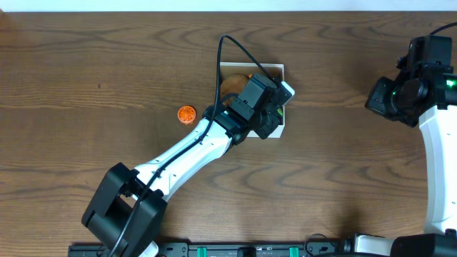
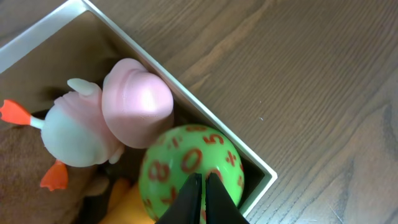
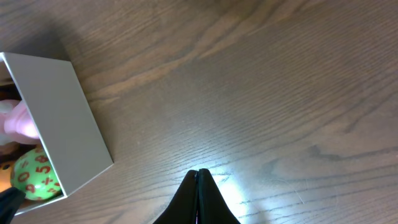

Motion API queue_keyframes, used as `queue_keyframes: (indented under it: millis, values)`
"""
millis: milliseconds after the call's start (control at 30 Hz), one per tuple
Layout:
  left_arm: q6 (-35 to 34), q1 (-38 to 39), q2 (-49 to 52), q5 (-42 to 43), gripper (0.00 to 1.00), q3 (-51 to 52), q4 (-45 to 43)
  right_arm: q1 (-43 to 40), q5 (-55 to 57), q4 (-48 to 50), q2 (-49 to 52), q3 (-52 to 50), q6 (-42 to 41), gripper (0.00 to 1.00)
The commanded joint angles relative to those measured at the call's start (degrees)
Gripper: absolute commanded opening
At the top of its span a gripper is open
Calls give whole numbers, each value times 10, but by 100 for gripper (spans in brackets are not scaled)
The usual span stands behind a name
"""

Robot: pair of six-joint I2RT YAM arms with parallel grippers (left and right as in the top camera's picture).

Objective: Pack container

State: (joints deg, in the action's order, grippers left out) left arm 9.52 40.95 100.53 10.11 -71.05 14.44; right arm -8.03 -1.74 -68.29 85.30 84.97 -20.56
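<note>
The container [image 1: 251,67] is a shallow white-walled box with a tan inside, at mid-table. In the left wrist view its wall [image 2: 205,115] holds a green ball with red numbers [image 2: 186,158], a pink toy [image 2: 137,102], a white toy with orange parts [image 2: 74,140] and something yellow [image 2: 127,202]. My left gripper [image 2: 204,180] is shut and empty just over the green ball, above the box's right corner [image 1: 275,107]. My right gripper [image 3: 199,174] is shut and empty over bare table, right of the box wall [image 3: 62,118]. The green ball [image 3: 34,174] shows past that wall.
A small round orange toy [image 1: 186,114] lies on the wood table left of the container, beside my left arm. My right arm [image 1: 400,93] stands at the far right edge. The left arm hides most of the box from above.
</note>
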Motion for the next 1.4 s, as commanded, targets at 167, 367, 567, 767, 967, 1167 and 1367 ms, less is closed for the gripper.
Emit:
queue_keyframes:
  millis: [167,367,567,767,967,1167,1367]
  values:
    - [14,-2,52,-7,6,-2,-5,-2,-3,-4,-1,-1,0,1]
    - [14,-2,53,-7,6,-2,-8,-2,-3,-9,-1,-1,0,2]
    - [14,-2,-3,-66,6,-23,-4,-2,-3,-12,-1,-1,0,1]
    - [14,-7,-43,-70,7,-44,-22,-2,-3,-12,-1,-1,-2,2]
    - [14,-11,-8,-69,8,-44,-40,-2,-3,-13,-1,-1,-2,1]
    - [-40,-10,6,-69,6,-42,26,-2,-3,-16,-1,-1,-2,2]
    - [-43,-9,35,-49,6,-38,40,-2,-3,-11,-1,-1,-6,1]
